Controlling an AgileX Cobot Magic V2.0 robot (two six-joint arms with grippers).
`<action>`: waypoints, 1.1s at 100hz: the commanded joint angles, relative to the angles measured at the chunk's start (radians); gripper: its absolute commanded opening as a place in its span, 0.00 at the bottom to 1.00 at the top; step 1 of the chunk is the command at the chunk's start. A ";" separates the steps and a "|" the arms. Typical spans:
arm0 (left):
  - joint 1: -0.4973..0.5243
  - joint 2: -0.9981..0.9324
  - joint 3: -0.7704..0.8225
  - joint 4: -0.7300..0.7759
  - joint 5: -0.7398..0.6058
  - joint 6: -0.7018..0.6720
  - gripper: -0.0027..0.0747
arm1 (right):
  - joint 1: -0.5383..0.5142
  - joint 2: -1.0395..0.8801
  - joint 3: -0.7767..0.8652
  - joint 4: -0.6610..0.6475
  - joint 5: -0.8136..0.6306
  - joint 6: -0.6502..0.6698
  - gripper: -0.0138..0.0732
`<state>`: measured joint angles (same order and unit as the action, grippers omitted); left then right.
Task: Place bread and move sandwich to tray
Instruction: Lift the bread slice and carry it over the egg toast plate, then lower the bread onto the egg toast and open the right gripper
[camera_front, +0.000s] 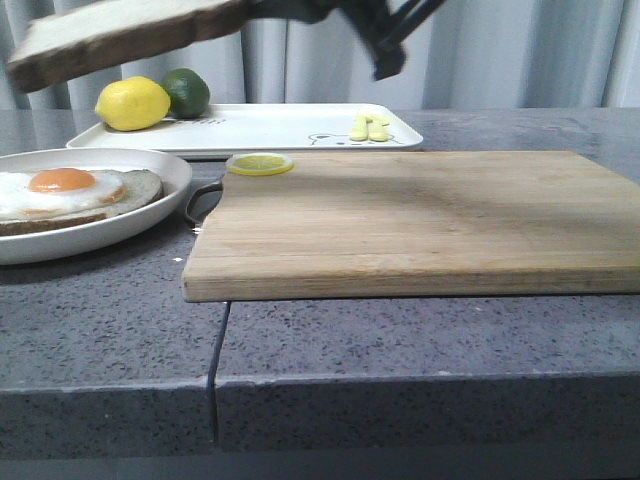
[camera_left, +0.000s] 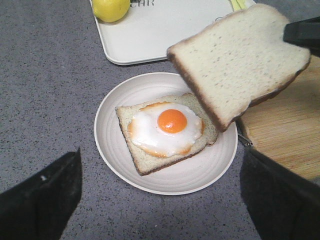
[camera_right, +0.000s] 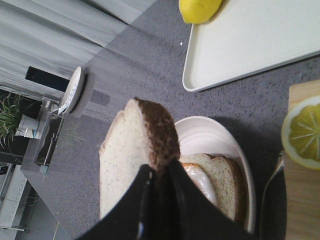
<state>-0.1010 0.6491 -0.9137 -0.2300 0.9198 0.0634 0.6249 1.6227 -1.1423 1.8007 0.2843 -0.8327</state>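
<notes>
My right gripper (camera_front: 262, 8) is shut on the bread (camera_front: 120, 35), a pale slice with a dark crust, and holds it tilted in the air above the plate. In the right wrist view the fingers (camera_right: 160, 167) pinch the crust edge of the bread (camera_right: 122, 155). The sandwich (camera_front: 70, 190), an egg-topped slice, lies in the round white plate (camera_front: 150, 215) at the left. My left gripper (camera_left: 161, 152) is open and empty, hovering above the plate (camera_left: 200, 175) and sandwich (camera_left: 167, 130); the bread (camera_left: 240, 60) hangs over them. The white tray (camera_front: 290, 125) lies at the back.
A wooden cutting board (camera_front: 400, 220) fills the middle and right, with a lemon slice (camera_front: 259, 163) on its far left corner. A lemon (camera_front: 132, 103) and a lime (camera_front: 187, 92) sit on the tray's left end, small yellow pieces (camera_front: 368, 127) to its right.
</notes>
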 joint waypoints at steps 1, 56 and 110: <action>0.002 0.008 -0.036 -0.017 -0.060 0.000 0.81 | 0.035 0.005 -0.071 0.081 -0.007 0.020 0.04; 0.002 0.008 -0.036 -0.017 -0.060 0.000 0.81 | 0.110 0.161 -0.132 0.081 -0.065 0.048 0.04; 0.002 0.008 -0.036 -0.017 -0.060 0.000 0.81 | 0.110 0.185 -0.134 0.081 -0.063 0.048 0.63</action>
<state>-0.1010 0.6491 -0.9137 -0.2300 0.9214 0.0634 0.7347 1.8568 -1.2411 1.8167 0.1912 -0.7781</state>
